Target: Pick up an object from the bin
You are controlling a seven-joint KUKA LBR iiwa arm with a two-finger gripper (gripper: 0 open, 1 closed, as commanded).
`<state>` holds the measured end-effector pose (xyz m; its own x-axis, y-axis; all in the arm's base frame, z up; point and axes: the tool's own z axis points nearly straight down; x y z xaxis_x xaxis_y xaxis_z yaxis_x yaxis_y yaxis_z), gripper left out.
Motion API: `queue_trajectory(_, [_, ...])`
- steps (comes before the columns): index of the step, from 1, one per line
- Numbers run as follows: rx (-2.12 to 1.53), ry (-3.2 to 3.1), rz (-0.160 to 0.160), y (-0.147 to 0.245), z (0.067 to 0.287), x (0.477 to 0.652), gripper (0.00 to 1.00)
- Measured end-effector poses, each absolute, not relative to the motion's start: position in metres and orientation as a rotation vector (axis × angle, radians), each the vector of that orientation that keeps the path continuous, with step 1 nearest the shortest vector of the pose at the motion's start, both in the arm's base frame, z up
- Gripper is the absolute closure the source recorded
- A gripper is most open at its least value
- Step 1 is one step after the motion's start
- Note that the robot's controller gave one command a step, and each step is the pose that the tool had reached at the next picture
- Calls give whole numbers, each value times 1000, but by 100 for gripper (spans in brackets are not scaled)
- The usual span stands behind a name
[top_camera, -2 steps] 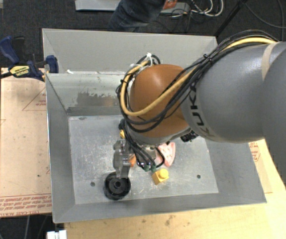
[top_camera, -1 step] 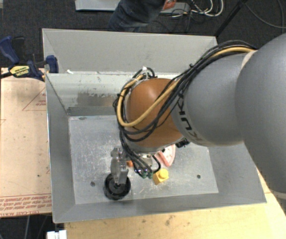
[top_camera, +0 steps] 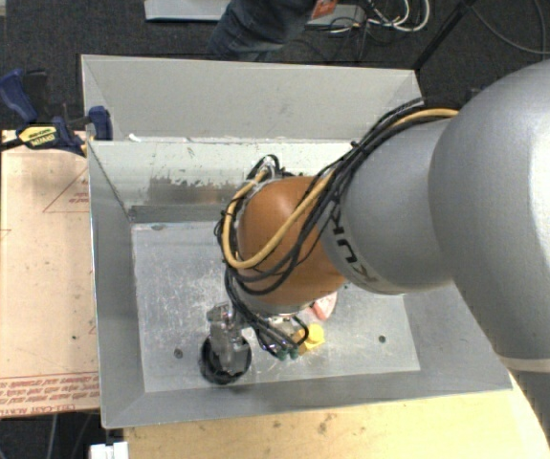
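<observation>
My gripper (top_camera: pixel 225 335) is low in the bin near its front edge, left of the middle. Right under it, touching or almost touching its tip, lies a small black round thing (top_camera: pixel 219 367) on the bin floor. Whether the gripper grasps it is hidden. Just to the right lies a small yellow piece (top_camera: pixel 311 336) with something green and dark beside it. Behind that, a pale pink-and-white thing (top_camera: pixel 324 305) peeks out from under the arm.
The arm with its orange cover and cables hangs over the middle and right of the bin and hides the floor below it. Bare grey floor shows to the left and along the front right.
</observation>
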<state>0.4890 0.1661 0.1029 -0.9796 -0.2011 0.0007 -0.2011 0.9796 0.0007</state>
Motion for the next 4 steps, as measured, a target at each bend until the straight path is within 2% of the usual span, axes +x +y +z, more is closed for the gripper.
queue_trajectory(1, [76,-3140,-10,167,86,494,100])
queue_trajectory(2, [75,-3140,-10,167,86,494,100])
queue_trajectory(3, [84,-3137,-1,169,130,507,100])
queue_trajectory(4, [92,-3138,-1,172,198,512,100])
